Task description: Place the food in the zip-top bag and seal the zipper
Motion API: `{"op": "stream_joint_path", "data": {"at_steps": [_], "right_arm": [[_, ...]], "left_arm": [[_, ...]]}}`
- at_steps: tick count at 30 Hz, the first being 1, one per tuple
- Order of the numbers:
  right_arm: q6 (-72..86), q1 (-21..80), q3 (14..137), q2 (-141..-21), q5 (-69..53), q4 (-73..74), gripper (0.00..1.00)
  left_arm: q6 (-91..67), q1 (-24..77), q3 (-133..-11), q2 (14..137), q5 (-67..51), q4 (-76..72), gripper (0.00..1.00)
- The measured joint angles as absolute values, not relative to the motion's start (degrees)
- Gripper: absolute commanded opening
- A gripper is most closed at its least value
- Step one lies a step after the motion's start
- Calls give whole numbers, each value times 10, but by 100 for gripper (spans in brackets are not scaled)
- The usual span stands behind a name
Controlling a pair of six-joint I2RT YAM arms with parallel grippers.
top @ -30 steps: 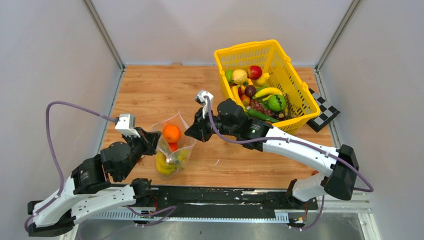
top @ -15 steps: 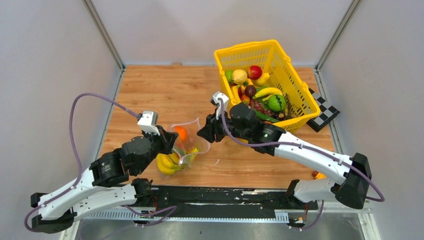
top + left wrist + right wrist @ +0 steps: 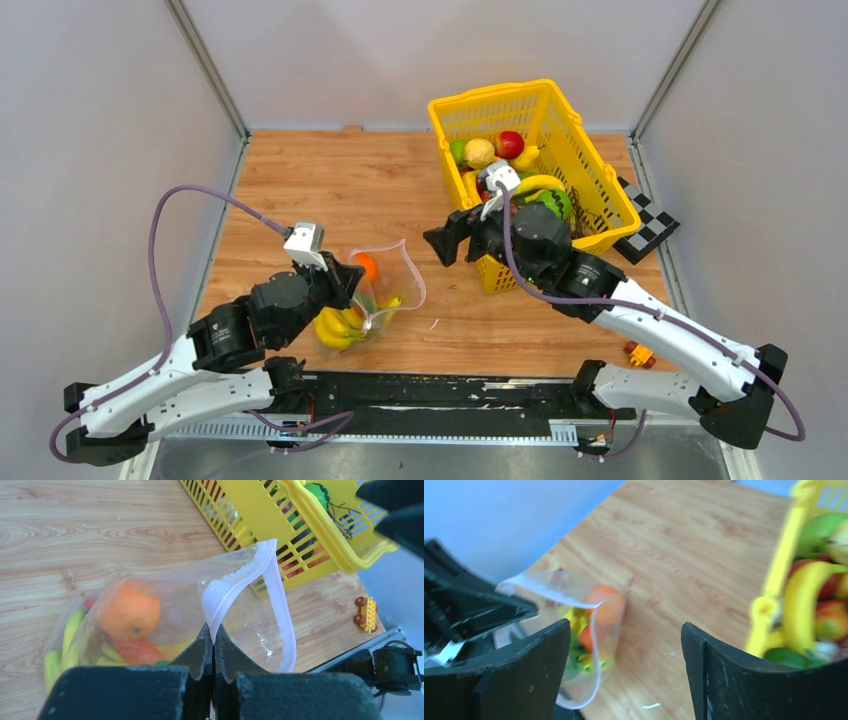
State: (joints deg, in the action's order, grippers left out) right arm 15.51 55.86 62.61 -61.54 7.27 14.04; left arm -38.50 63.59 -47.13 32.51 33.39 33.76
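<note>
The clear zip-top bag [image 3: 388,287] lies on the wood in front of my left arm, its mouth gaping toward the right. Inside it are an orange [image 3: 130,611], yellow bananas [image 3: 335,328] and red and green pieces. My left gripper [image 3: 213,636] is shut on the whitish zipper [image 3: 279,611] at the mouth's near rim. My right gripper [image 3: 446,246] hangs open and empty between the bag and the basket, clear of the bag [image 3: 574,605]. More food, a banana [image 3: 801,605], a red apple [image 3: 510,143] and green pieces, fills the basket.
The yellow basket [image 3: 592,152] stands at the back right, close behind my right wrist. A checkerboard tile [image 3: 647,226] lies beside it. A small orange and yellow toy [image 3: 640,353] sits near the front right edge. Grey walls enclose the table.
My right gripper opened, let go of the bag's rim and pulled back right toward the basket. My left gripper shifted right with the bag, which now sags lower.
</note>
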Motion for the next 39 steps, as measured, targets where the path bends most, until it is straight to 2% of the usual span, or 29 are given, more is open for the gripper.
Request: {"op": "stream_joint_path", "data": {"at_steps": [6,12,20,28,32,39], "right_arm": [[146,482,626,-595,126,145,88],[145,371,626,-604,112,154,89],[178,226,626,-665,25,156,89],[230,170,610,-717,-66,121,91],[252,152,629,-786,-109,100,93],[265,139,754,-960,-137,101,95]], "left_arm": [[-385,636,-466,325,328,332,0],[-387,636,-460,325,321,327,0],[-387,636,-458,322,320,323,0],[-387,636,-458,320,320,323,0],[-386,636,-458,322,319,323,0],[-386,636,-458,327,313,323,0]]}}
